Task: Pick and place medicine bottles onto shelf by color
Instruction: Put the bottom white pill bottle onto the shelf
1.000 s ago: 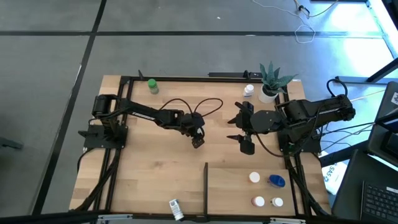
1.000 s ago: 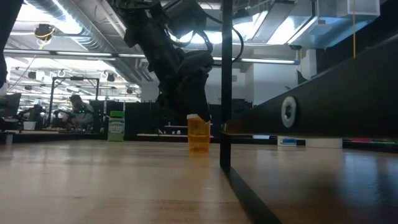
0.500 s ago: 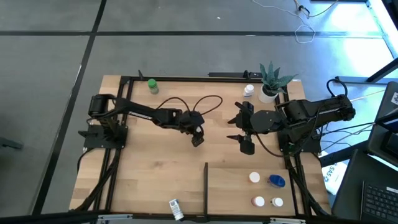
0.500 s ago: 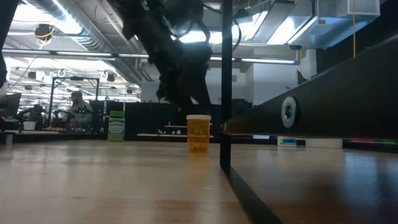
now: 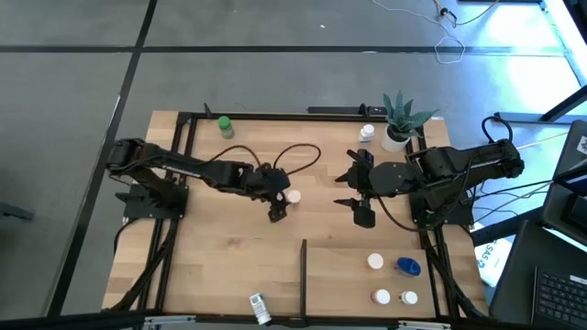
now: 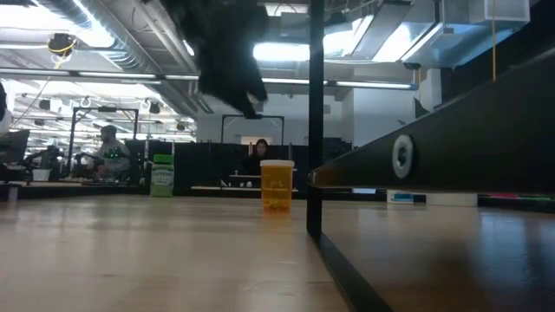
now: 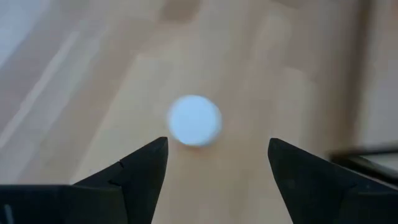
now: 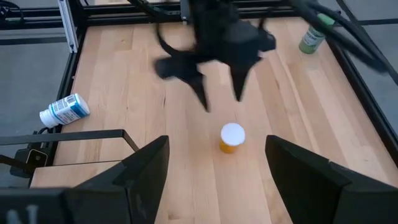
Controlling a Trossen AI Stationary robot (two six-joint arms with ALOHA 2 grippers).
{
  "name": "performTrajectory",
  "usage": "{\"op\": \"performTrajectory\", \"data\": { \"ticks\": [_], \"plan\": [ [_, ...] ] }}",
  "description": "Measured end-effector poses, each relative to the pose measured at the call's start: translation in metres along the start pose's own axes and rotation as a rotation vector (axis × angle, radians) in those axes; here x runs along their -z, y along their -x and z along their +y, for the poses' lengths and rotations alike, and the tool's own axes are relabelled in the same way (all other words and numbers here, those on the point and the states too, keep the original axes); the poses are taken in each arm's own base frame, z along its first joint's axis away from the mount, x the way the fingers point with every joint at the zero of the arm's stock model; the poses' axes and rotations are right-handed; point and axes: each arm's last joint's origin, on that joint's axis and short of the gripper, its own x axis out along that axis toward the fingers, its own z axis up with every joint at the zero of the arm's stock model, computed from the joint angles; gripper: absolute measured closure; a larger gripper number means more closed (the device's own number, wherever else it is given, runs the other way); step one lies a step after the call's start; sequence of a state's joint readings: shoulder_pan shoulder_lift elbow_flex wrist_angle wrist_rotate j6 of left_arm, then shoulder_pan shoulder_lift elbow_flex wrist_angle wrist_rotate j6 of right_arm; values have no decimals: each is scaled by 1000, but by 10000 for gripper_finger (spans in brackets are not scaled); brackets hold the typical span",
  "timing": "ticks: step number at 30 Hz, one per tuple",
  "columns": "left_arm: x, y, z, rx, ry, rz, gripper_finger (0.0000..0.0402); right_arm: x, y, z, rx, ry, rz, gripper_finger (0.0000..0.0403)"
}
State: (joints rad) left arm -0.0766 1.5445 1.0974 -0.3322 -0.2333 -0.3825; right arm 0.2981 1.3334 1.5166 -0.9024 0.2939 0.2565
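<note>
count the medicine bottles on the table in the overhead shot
8: a green one at the far edge, one beside the plant, the orange one mid-table, one lying at the near edge, four clustered near-right. Others may be hidden.

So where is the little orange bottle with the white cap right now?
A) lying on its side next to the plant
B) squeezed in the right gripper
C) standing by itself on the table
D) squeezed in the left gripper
C: the orange bottle stands upright on the wood, with the left gripper open above it and not touching.
</note>
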Motion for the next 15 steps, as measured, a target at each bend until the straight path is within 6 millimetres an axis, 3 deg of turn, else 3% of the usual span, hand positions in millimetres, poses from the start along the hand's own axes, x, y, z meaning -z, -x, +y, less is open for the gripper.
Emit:
{"op": "performTrajectory", "data": {
  "ticks": [9, 15],
  "plan": [
    [17, 62, -52, 257, -261, -34, 130, 0, 0, 0, -1, -1, -3, 135],
    [39, 83, -90, 334, -501, -91, 130, -1, 0, 0, -4, -4, -12, 135]
  ]
}}
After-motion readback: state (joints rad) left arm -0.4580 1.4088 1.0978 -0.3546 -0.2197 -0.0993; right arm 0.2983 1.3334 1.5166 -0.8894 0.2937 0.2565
